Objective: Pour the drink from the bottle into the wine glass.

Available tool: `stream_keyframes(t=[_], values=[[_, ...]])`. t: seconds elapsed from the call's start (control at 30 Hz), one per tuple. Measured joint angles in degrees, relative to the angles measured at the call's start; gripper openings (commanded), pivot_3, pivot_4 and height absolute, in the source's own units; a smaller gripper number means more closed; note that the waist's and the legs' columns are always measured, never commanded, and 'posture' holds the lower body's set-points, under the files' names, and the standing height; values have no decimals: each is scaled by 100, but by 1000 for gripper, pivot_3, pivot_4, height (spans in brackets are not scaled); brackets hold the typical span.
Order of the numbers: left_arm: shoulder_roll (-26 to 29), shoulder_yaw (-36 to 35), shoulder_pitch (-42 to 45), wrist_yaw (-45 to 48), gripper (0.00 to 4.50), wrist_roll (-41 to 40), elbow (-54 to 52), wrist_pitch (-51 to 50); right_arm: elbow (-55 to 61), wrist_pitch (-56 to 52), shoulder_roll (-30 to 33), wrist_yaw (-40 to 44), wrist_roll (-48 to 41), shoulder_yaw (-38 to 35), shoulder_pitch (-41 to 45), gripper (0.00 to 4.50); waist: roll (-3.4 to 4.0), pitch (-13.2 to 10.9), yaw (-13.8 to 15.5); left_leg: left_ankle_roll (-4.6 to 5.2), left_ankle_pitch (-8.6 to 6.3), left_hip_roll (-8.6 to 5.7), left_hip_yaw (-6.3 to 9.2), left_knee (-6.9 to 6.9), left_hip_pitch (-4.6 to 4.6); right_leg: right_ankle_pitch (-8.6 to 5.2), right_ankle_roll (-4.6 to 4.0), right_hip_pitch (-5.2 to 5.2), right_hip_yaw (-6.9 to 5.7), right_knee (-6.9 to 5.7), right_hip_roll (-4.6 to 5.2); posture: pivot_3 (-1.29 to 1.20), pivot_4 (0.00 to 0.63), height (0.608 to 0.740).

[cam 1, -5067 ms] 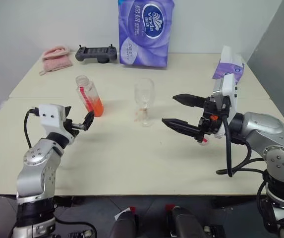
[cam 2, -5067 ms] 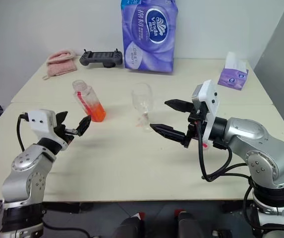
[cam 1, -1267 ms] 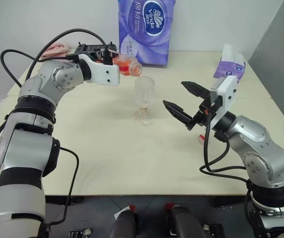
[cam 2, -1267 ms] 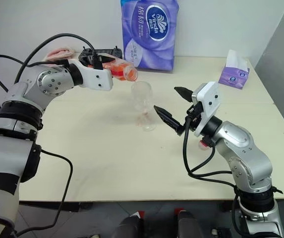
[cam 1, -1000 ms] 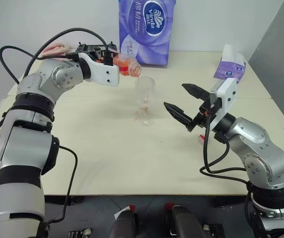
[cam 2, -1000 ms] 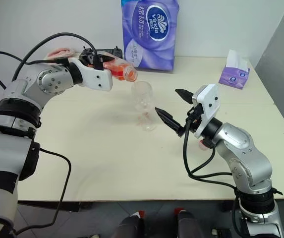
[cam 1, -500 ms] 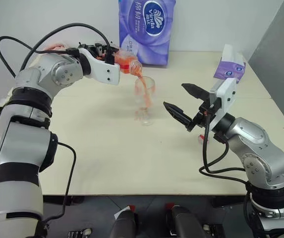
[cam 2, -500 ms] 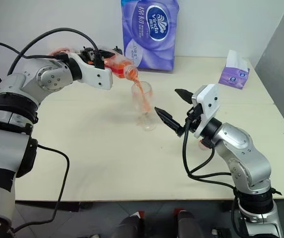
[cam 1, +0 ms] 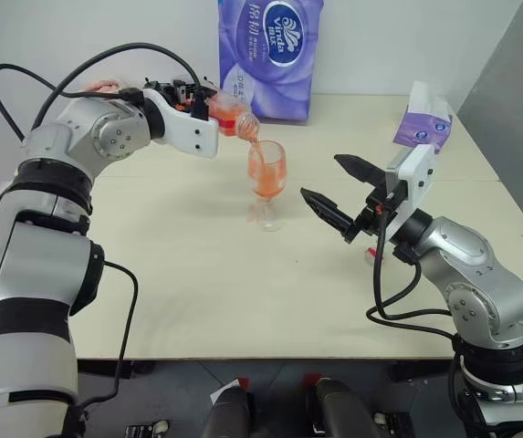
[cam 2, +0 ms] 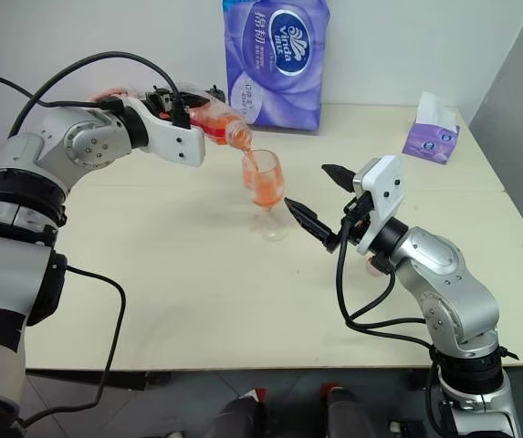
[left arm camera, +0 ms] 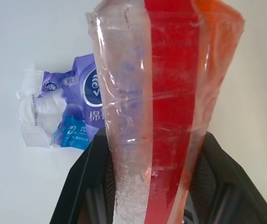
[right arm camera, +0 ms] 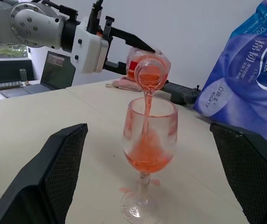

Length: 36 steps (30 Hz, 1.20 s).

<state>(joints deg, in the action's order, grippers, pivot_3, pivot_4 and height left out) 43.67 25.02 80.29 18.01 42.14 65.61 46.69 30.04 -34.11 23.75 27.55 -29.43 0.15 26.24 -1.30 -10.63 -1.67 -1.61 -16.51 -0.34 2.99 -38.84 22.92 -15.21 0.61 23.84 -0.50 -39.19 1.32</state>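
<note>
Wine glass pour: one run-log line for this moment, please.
phase: pouring | left tool: shut on bottle | drink: streaming into wine glass | right tool: open, beside glass

Purple tissue pack (cam 1: pixel 270 57), tissue box (cam 1: pixel 421 117), gamepad (cam 2: pixel 208 92).

Clear glossy plastic bottle (cam 2: pixel 220 125), shiny wine glass (cam 2: pixel 266 193), matt table (cam 2: pixel 197 274).

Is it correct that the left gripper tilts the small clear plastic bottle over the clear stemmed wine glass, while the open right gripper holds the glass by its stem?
Not quite. The right gripper is open but holds nothing; the left eye view shows it beside the wine glass, apart from it. The left gripper does tilt the bottle over the glass.
</note>
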Motion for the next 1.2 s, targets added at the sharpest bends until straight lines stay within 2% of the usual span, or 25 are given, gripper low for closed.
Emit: stream_keyframes(t=[0.73,0.87,0.97,1.2], values=[[-45,40,58,0,1681,-60,3,11,9,-1,26,30,-16,-2,-17,4500,0,0,0,-1,0,-1,0,-5,0,0,0,0,0,-6,1,0,150,740],[-193,-171,46,415,1681,-533,4,-32,12,-5,31,52,-62,-3,-17,4500,0,0,-1,-1,0,-1,-2,-6,0,0,0,0,1,-8,1,0,150,740],[-351,-572,-88,1024,1681,-1235,-20,-223,20,-13,34,78,-98,-2,-17,4500,0,0,-3,-2,1,0,-3,-8,-2,0,0,1,2,-13,1,0,150,740],[-642,-1589,-631,2335,1681,-2886,-654,-1684,56,-122,124,246,-239,-2,-14,4500,0,0,-19,-5,3,1,7,-14,2,0,0,15,12,-32,2,0,150,740]])
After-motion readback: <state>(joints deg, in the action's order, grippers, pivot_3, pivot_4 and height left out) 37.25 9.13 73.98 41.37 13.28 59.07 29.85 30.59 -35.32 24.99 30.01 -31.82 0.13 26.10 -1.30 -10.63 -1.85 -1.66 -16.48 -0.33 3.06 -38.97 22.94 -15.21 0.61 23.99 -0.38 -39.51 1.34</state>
